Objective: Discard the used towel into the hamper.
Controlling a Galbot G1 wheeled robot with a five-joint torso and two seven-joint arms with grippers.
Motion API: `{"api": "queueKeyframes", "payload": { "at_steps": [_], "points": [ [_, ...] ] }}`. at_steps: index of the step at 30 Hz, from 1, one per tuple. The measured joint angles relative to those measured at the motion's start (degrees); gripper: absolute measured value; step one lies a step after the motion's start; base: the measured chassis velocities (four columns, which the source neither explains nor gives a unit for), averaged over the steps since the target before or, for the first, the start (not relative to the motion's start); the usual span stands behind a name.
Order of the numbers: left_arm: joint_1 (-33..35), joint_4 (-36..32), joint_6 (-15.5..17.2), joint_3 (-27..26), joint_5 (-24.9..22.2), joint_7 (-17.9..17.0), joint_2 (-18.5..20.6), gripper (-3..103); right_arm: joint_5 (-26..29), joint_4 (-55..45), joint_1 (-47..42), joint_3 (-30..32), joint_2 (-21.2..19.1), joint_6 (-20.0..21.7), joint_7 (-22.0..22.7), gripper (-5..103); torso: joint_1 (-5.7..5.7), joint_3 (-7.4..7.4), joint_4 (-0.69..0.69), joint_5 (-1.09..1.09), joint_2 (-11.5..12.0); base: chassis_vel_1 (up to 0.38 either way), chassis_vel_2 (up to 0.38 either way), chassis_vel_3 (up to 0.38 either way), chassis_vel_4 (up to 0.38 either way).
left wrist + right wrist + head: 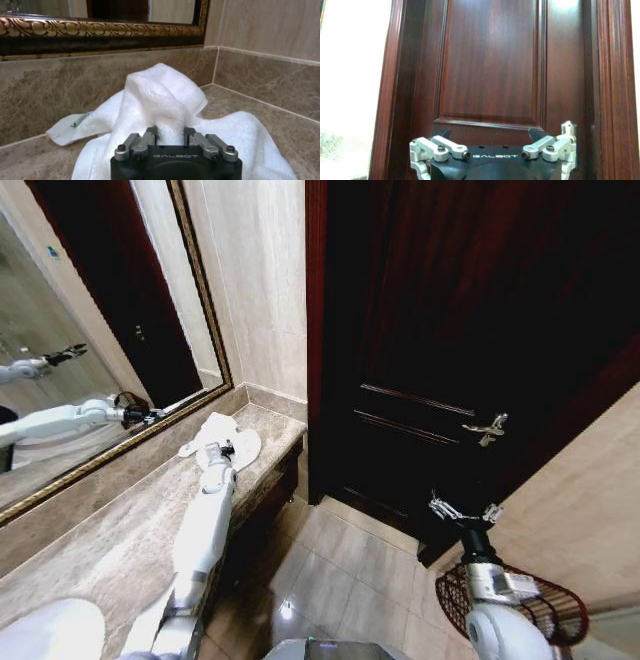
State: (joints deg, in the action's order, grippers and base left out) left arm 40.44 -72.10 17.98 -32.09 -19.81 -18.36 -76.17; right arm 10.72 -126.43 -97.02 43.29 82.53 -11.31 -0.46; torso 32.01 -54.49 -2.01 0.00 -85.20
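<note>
A brown marble counter [110, 550] runs along the left side of a small washroom, backed by a low marble splash and a large mirror [90, 330] in an ornate gilt frame. At the counter's far end, near the corner where it meets the beige stone wall [265, 280], lies the white towel [225, 442], rumpled and partly peaked upward. The left gripper [224, 450] reaches out over the counter to it, and in the left wrist view its fingers [150, 132] are closing around a raised fold of the towel [165, 105], the cloth not yet pinched between them while the remainder spreads over the marble.

A dark reddish wooden door [470, 330] with a silver lever handle [487, 429] fills the far right, above a floor of pale glossy tiles [330, 580]. The right gripper [464, 512] is held up in front of the door, away from the counter, its jaws spread wide and holding nothing, as the right wrist view [492, 150] confirms. The hamper [540, 605], a dark reddish-brown wire basket, sits low at the near right just behind the right arm, well apart from the towel.
</note>
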Motion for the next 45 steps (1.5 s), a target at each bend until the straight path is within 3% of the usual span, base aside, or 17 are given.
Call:
{"api": "queueKeyframes", "payload": {
  "at_steps": [8,13,26,45],
  "points": [
    [0.16,-0.13,0.01,0.00,-0.20,0.07,0.12,13,0.00,-0.20,-0.05,-0.04,0.04,0.03,-0.01,100,0.00,0.00,0.00,0.00,0.00,0.000,0.000,0.000,0.000],
    [0.48,-0.61,0.06,0.02,-0.36,0.16,0.00,5,0.00,-0.21,-0.10,0.04,0.09,0.02,-0.03,100,0.00,0.00,0.00,0.00,0.00,0.000,0.000,0.000,0.000],
    [2.41,-3.52,-2.39,-0.23,-0.82,1.54,0.19,5,-0.03,-0.11,-0.10,-0.09,0.39,-0.07,-0.05,100,0.00,0.00,0.00,0.00,0.00,0.000,0.000,0.000,0.000],
    [15.39,-20.21,-11.13,-2.94,-3.73,6.08,1.88,5,-0.92,-0.88,-0.40,-1.59,1.29,-0.47,-0.16,100,0.00,0.00,0.00,0.00,0.00,0.000,0.000,0.000,0.000]
  ]
}}
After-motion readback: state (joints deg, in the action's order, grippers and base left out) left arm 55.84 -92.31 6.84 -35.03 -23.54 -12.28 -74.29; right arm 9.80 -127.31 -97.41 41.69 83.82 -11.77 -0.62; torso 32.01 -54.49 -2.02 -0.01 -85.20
